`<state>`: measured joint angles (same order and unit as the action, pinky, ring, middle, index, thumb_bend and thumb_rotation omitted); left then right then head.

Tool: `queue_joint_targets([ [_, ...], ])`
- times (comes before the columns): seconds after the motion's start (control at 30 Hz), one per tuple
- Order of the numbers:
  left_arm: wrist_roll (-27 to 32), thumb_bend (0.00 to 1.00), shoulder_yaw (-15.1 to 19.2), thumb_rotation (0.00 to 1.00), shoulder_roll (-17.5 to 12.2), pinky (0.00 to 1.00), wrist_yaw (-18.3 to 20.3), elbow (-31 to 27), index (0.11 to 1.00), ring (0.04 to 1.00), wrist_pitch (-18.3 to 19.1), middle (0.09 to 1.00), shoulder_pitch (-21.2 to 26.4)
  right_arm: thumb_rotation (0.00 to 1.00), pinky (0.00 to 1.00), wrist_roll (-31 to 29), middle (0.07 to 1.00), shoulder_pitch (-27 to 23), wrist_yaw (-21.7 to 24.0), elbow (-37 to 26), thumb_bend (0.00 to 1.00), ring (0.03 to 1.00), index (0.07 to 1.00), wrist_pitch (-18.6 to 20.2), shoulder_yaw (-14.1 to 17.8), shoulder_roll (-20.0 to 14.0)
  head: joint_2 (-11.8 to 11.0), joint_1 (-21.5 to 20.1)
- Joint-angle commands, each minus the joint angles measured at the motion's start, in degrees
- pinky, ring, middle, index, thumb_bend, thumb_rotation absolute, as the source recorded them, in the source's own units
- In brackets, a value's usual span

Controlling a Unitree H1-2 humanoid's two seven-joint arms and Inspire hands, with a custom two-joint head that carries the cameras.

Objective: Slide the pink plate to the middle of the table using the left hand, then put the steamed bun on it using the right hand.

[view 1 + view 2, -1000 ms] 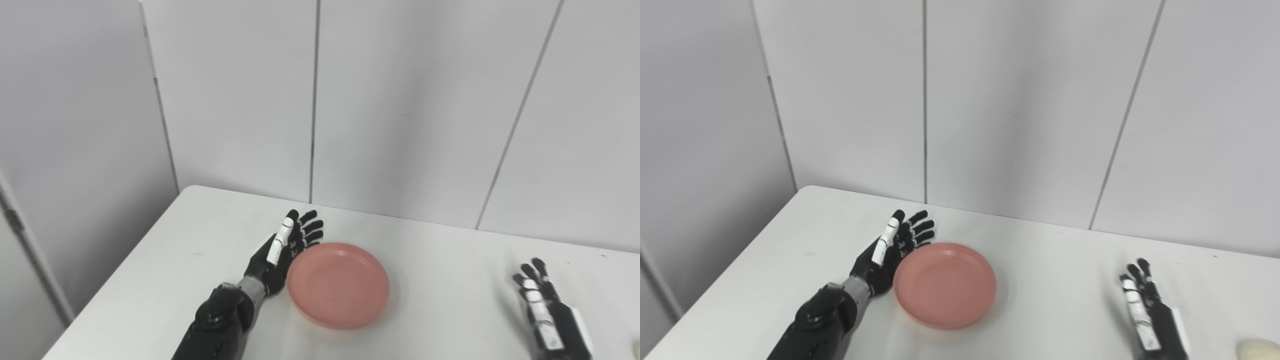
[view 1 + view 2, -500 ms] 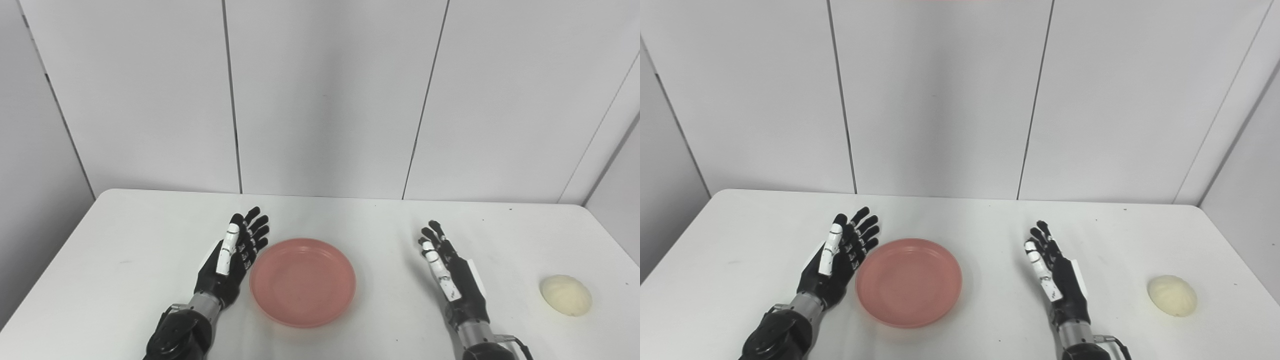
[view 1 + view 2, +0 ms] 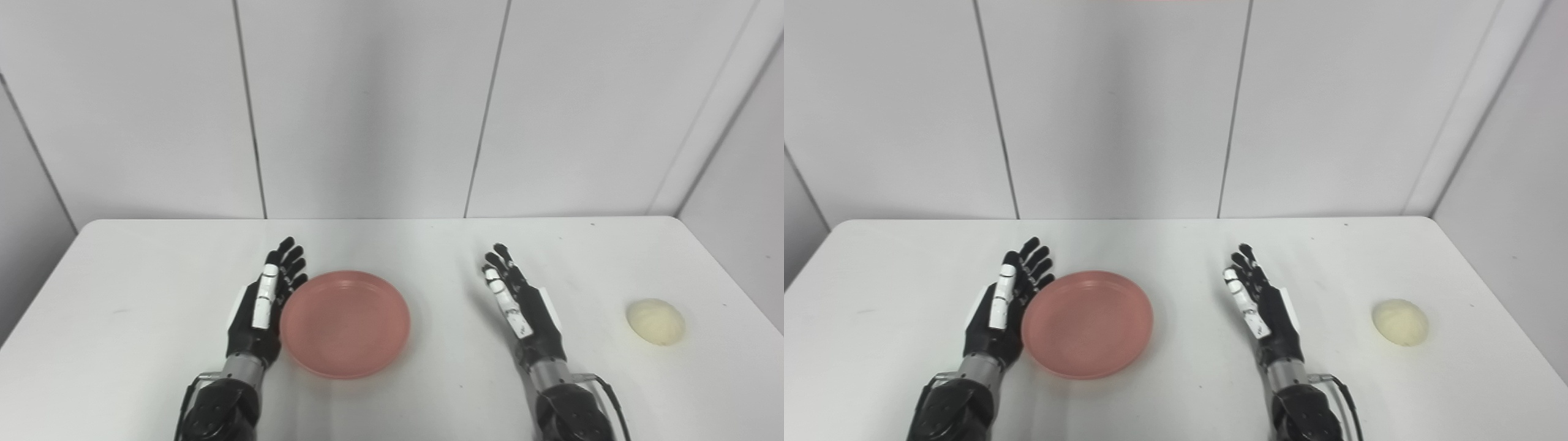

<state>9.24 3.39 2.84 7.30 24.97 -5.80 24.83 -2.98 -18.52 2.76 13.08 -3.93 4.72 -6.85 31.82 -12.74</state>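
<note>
One bare pink plate (image 3: 345, 321)

White table (image 3: 153, 288) with rounded corners; pale panelled wall (image 3: 367, 104) behind — thin vertical seams

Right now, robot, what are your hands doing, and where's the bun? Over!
Left hand open, fingers against pink plate rim. Right hand open, holding nothing. Steamed bun far right on table, untouched. Nothing between them.

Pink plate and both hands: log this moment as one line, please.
left hand: open, beside plate's left rim | pink plate: empty | right hand: open, holding nothing | steamed bun: on table, right of right hand
</note>
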Motion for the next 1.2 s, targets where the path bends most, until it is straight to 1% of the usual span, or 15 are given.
queue_joint_targets([
  [0.0,-0.6,0.62,-0.5,0.93,0.4,0.92,-0.4,-1.1,0.915,0.948,-1.6,0.944,-0.6,0.77,0.95,0.1,0.925,-1.6,-0.5,-2.5,0.67,0.917,0.952,0.2,0.0,0.0,0.2,0.1],
  [0.13,-0.1,0.61,-0.9,0.92,0.4,0.92,-0.1,-2.2,0.919,0.949,-0.8,0.950,-1.3,0.72,0.98,-0.2,0.932,-1.8,-1.3,-4.7,0.65,0.932,0.956,1.5,0.8,-0.2,0.5,-0.2],
  [0.33,0.3,0.59,-2.7,1.00,0.4,0.97,1.1,-4.3,0.961,0.977,0.8,0.974,-2.4,0.71,1.00,0.8,0.928,-2.4,-2.7,-6.9,0.66,0.912,0.951,2.4,1.8,-1.6,0.6,-0.2],
  [0.47,0.7,0.60,-3.2,1.00,0.7,0.99,1.3,-4.8,0.974,0.988,1.7,0.990,-2.7,0.70,0.97,1.1,0.931,-3.4,-3.4,-8.2,0.63,0.916,0.955,2.5,3.4,-3.5,0.4,-0.3],
  [0.57,0.5,0.62,-3.2,1.00,1.3,1.00,0.8,-4.9,0.973,0.988,2.0,0.990,-2.8,0.69,0.96,3.1,0.926,-4.1,-4.6,-9.2,0.60,0.916,0.949,2.6,4.3,-5.3,0.2,-0.5],
  [0.63,0.3,0.62,-3.4,1.00,1.5,1.00,0.7,-4.9,0.971,0.989,2.1,0.991,-2.9,0.65,0.97,3.7,0.917,-4.4,-5.2,-10.2,0.57,0.916,0.946,3.1,5.0,-6.7,0.2,-0.5],
  [0.67,0.8,0.63,-3.5,1.00,1.6,1.00,1.2,-5.0,0.970,0.989,2.4,0.991,-3.0,0.65,0.97,4.6,0.915,-4.5,-5.7,-11.4,0.57,0.916,0.946,4.7,5.5,-7.7,0.1,-0.4],
  [0.77,2.2,0.62,-3.4,1.00,2.2,1.00,2.1,-5.7,0.973,0.999,4.1,0.998,-3.2,0.57,0.88,7.2,0.896,-4.8,-6.5,-13.6,0.57,0.904,0.930,7.7,6.4,-10.1,0.0,-0.6],
  [0.87,2.5,0.62,-3.5,1.00,2.4,1.00,2.5,-6.0,0.974,1.000,4.8,0.998,-3.4,0.51,0.85,8.5,0.895,-4.9,-5.3,-15.4,0.57,0.902,0.927,10.8,6.5,-13.2,-0.6,-2.1],
  [0.93,2.5,0.61,-3.5,1.00,2.2,1.00,2.7,-6.3,0.978,1.000,5.2,0.997,-3.5,0.52,0.81,11.9,0.883,-4.4,-4.9,-16.7,0.59,0.883,0.917,13.2,5.7,-16.1,-1.1,-4.0],
  [0.97,2.6,0.61,-3.4,1.00,1.9,1.00,3.0,-6.2,0.984,1.000,5.4,1.000,-3.5,0.54,0.79,14.3,0.867,-4.2,-4.7,-17.3,0.61,0.862,0.901,14.3,4.9,-17.8,-1.5,-6.6],
  [1.0,2.6,0.61,-3.4,1.00,1.7,1.00,3.2,-6.3,0.985,1.000,5.5,1.000,-3.5,0.54,0.79,15.8,0.865,-4.2,-4.3,-17.8,0.61,0.859,0.898,15.6,4.5,-19.2,-1.5,-6.6],
  [1.03,2.8,0.60,-3.2,1.00,1.4,1.00,3.4,-6.2,0.987,1.000,5.4,1.000,-3.5,0.51,0.78,16.7,0.860,-4.3,-3.9,-18.3,0.62,0.850,0.889,17.3,4.4,-19.9,-2.0,-9.2],
  [1.1,3.0,0.59,-2.8,1.00,0.9,1.00,3.8,-6.3,0.989,1.000,5.4,1.000,-3.5,0.45,0.77,17.8,0.848,-4.4,-3.5,-19.1,0.66,0.837,0.869,20.5,4.4,-20.9,-2.3,-11.2],
  [1.17,3.4,0.58,-2.4,1.00,0.3,1.00,4.2,-6.8,0.984,1.000,5.8,0.997,-3.6,0.44,0.78,19.3,0.835,-4.5,-2.3,-20.6,0.69,0.836,0.864,25.2,4.2,-22.3,-2.7,-13.0],
])
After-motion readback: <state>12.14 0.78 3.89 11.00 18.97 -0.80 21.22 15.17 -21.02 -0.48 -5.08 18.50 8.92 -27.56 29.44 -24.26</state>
